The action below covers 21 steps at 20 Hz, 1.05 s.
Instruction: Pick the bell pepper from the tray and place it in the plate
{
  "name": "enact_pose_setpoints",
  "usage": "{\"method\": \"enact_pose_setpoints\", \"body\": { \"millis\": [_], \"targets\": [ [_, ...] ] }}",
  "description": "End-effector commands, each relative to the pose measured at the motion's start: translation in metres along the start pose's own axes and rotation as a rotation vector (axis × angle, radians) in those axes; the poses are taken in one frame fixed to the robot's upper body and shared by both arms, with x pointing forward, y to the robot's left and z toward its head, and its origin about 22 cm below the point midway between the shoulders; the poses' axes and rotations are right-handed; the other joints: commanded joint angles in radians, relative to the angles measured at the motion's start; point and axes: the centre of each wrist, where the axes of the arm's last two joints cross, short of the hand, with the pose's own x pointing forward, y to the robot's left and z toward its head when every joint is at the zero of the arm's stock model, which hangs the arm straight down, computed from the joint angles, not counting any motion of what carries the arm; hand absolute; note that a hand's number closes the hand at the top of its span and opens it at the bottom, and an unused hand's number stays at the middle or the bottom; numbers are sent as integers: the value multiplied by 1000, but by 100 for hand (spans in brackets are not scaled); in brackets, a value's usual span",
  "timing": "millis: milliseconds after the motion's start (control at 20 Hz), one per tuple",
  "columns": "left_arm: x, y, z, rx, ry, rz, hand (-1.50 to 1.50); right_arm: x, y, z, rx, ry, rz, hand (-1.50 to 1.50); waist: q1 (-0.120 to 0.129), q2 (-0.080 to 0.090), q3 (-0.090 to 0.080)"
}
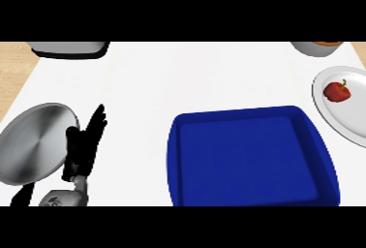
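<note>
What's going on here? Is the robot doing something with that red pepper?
Nothing is being held right now. The red bell pepper sits on the white plate at the right. The blue tray in the middle shows nothing inside it. The robot's left hand rests open at the left side, fingers straight. Its right hand isn't in the picture. So the pepper job looks done.

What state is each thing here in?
bell pepper: lying on the plate.
plate: holds the bell pepper, partly cut off at the view's right edge.
blue tray: nothing in it.
metal pan: lying flat.
left hand: open, fingers straight, resting beside the metal pan.
</note>
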Motion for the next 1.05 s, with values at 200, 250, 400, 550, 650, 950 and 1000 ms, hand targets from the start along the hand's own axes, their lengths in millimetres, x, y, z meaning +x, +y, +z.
{"method": "enact_pose_setpoints", "body": {
  "millis": [200, 250, 400, 550, 650, 950, 1000],
  "targets": [
    [-4, 8, -4, 12, -2, -8, 0, -8, -13, 14, -68, -10, -18, -150, 0, 4, 2],
    [-6, -1, -1, -10, -9, 11, 0, -8, -9, 12, -65, 4, 2, -150, 4, 3, 2],
    [-9, 4, -5, -8, -12, 6, 0, -13, -14, 19, -99, 16, -1, -150, -5, 4, 1],
    [1, -8, 0, -8, 1, 4, 0, -12, -31, 27, -141, 50, 27, -150, -1, 0, 3],
    [-1, -16, -1, 3, 3, 9, 0, -15, -30, 30, -145, 44, 24, -150, -3, 3, 4],
    [2, -7, -2, -4, -8, 3, 0, -15, -27, 29, -188, 63, 63, -150, 10, 3, 4],
    [-1, 1, 3, -7, -8, -3, 0, -15, -46, 40, -188, 70, 67, -150, 10, 3, 6]
  ]
}}
